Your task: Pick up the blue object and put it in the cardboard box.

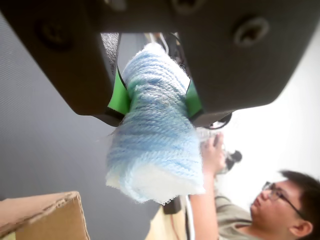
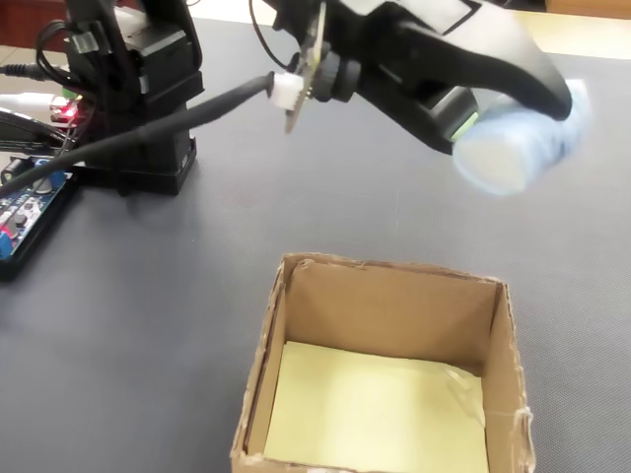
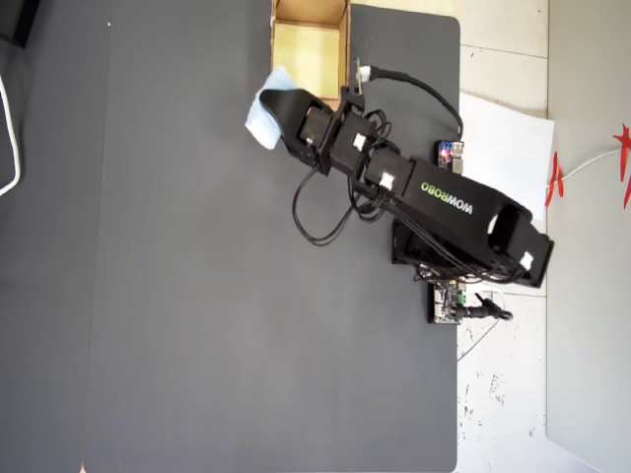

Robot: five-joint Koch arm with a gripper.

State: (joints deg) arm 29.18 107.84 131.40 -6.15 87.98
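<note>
The arm is matte black plastic with pale "WOWROBO" lettering along one link, thin black cables looping beside it with white connectors, recessed screw holes in the pincer housing, green pads lining its fingers, and a boxy black base.

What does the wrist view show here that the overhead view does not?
Only the wrist view shows the grip up close: the blue object is pinched between the jaws of the gripper, with green pads pressing its sides, and a person with glasses is in the background.

Only the overhead view shows the whole arm, the dark mat, the box's pale yellow inside, and the object held partly over a corner of the cardboard box.

Both show the object held aloft and the box.
</note>
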